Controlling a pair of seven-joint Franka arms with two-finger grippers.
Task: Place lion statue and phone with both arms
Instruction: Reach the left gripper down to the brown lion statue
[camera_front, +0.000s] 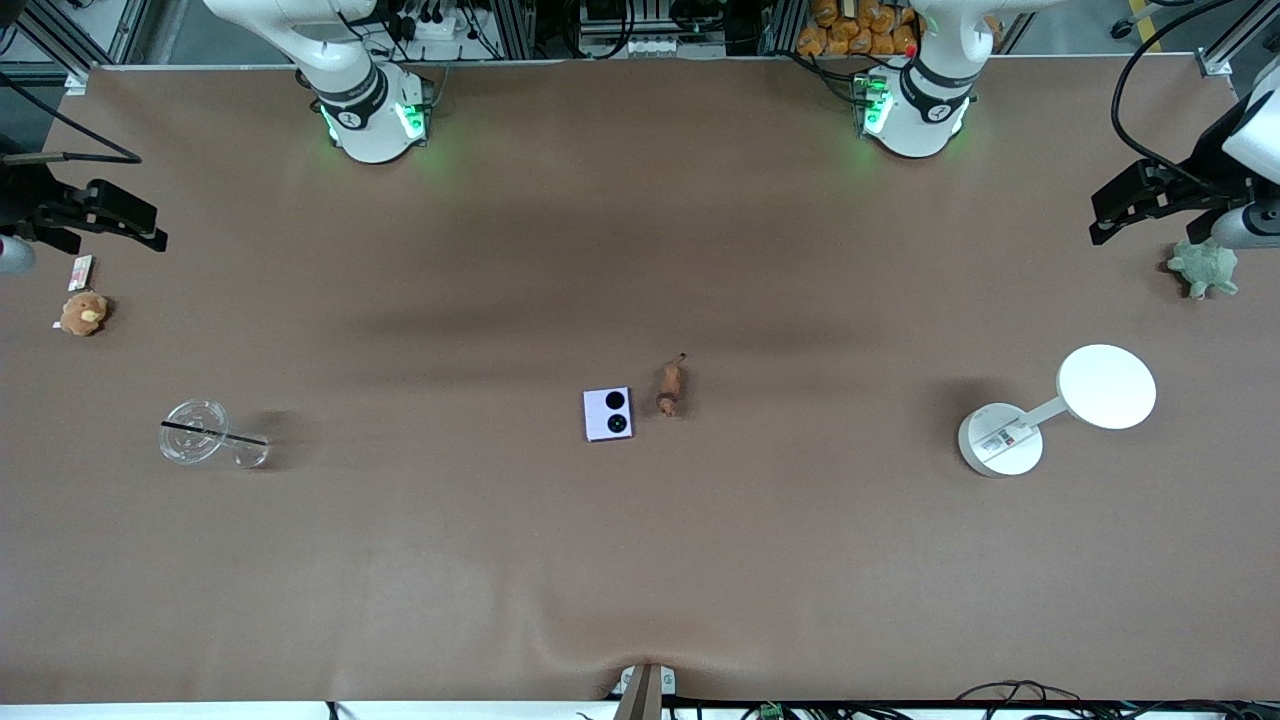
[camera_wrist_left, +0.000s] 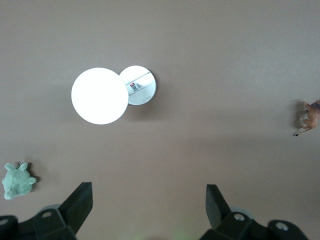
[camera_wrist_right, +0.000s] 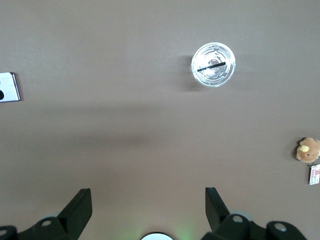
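The phone (camera_front: 608, 414) lies flat at the table's middle, its two black circles facing up. The lion statue (camera_front: 669, 388) lies right beside it, toward the left arm's end, apart from it. My left gripper (camera_front: 1100, 215) is open and empty, up in the air at the left arm's end of the table, beside the green plush turtle (camera_front: 1205, 268). My right gripper (camera_front: 152, 225) is open and empty, up at the right arm's end. The left wrist view shows the lion (camera_wrist_left: 311, 118) at its edge and open fingers (camera_wrist_left: 80, 202). The right wrist view shows the phone's corner (camera_wrist_right: 9, 87).
A white lamp stand (camera_front: 1000, 440) with a round disc stands toward the left arm's end. A clear cup with a black straw (camera_front: 205, 435) stands toward the right arm's end. A brown plush toy (camera_front: 84, 313) sits under the right gripper's area.
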